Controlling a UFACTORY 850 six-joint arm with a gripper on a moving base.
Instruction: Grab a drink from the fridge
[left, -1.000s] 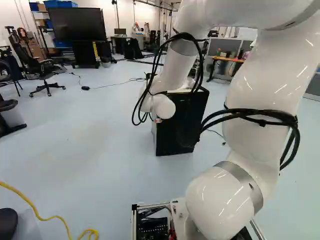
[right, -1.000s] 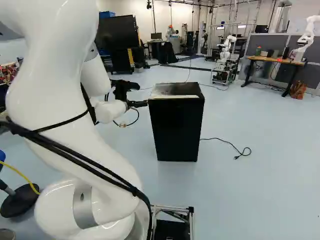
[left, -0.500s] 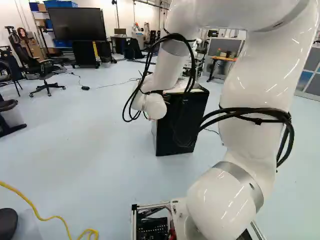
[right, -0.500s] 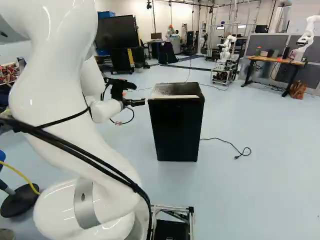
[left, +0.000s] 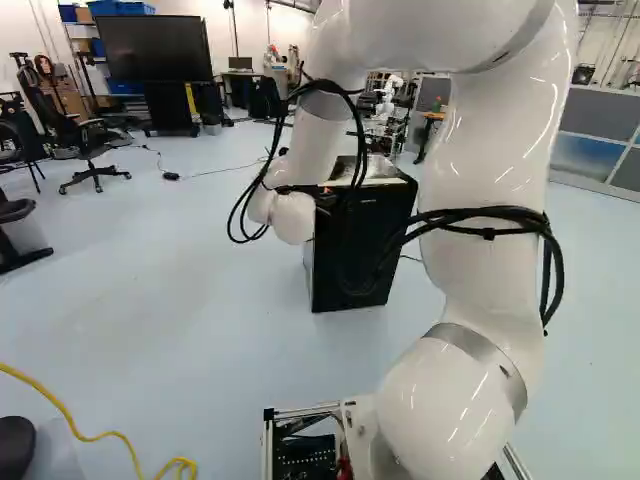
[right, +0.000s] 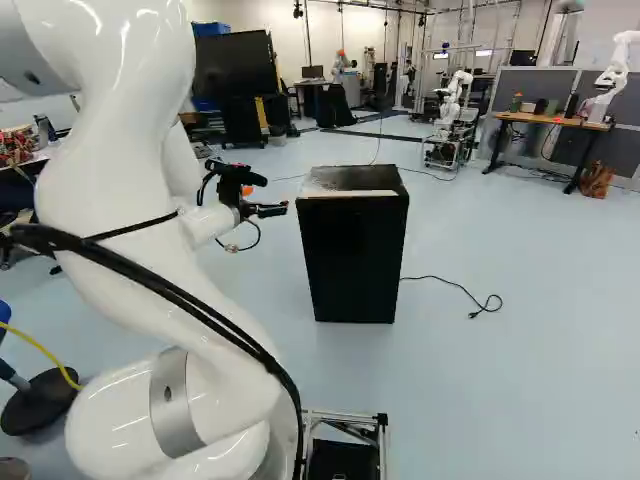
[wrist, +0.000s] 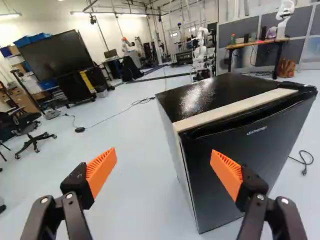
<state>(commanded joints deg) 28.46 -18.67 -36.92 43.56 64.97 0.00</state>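
Just now, black two-finger gripper, wide & empty, eased off black boxy fridge ahead; door prob. needs re-approach.

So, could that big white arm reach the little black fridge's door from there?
Probably yes: its gripper is open near the fridge, with nothing visible between them. The door looks shut, though, so it would likely need an edge to pull.

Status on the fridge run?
Claw open, nothing held. Fridge upright, door looks shut, no drink visible. Door in the way; gap between claw and fridge shows in the right base view.
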